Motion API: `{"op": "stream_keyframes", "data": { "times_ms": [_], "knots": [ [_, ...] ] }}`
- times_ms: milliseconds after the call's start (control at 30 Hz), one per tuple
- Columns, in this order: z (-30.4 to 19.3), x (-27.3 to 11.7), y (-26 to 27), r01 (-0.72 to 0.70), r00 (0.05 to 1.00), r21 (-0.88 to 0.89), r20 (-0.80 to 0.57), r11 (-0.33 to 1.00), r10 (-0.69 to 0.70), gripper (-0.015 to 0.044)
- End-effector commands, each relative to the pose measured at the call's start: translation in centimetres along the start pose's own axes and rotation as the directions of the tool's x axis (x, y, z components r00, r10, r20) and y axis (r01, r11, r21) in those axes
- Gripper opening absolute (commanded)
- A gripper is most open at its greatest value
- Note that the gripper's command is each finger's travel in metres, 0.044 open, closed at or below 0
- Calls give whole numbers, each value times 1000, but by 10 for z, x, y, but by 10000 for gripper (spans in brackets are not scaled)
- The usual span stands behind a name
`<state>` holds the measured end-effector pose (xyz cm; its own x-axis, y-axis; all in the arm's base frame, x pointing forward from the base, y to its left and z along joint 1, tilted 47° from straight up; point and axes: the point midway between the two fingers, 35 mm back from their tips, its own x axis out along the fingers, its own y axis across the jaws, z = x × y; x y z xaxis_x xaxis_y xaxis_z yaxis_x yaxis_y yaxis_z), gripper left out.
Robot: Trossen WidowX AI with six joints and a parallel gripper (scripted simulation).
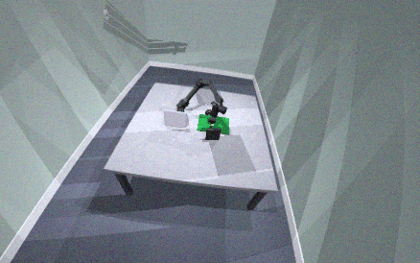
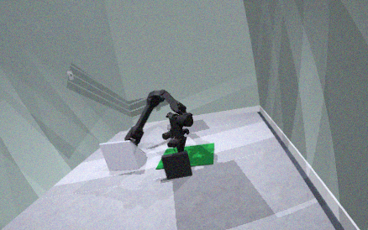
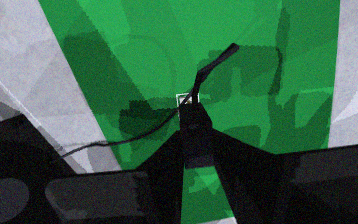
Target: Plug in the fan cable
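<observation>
The green board (image 1: pixel 222 126) (image 2: pixel 207 155) (image 3: pixel 260 30) lies on the table. The four-pin header (image 3: pixel 180 96) shows as a small white outline with a pale inside, partly covered by the plug. My gripper (image 1: pixel 212 121) (image 2: pixel 181 147) (image 3: pixel 196 137) is shut on the black plug (image 3: pixel 195 120), over the board. In the wrist view the plug's far end overlaps the header's near side; its depth there is hidden. The thin dark cable (image 3: pixel 140 137) runs from the plug toward the fan (image 3: pixel 2 197) (image 1: pixel 212 134) (image 2: pixel 177 164), a black block at the board's front.
A pale upright panel (image 1: pixel 175 119) (image 2: pixel 120 156) stands left of the board. A bent dark strand (image 3: pixel 215 65) rises from the plug over the board. The fan stands close to my gripper. Patchy shadows cross the board and the table (image 1: pixel 169 154) (image 2: pixel 106 197).
</observation>
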<state>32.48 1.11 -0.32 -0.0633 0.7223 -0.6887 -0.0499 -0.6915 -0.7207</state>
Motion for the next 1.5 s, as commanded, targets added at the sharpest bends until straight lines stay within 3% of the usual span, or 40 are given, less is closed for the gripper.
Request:
{"op": "stream_keyframes", "data": {
  "times_ms": [0, 1467],
  "knots": [
    [0, 1, 0, 3, 1000, 6, -2, 1000, -3, 0],
    [0, 19, 0, 4, 1000, 7, -2, 1000, -4, 0]
  ]
}}
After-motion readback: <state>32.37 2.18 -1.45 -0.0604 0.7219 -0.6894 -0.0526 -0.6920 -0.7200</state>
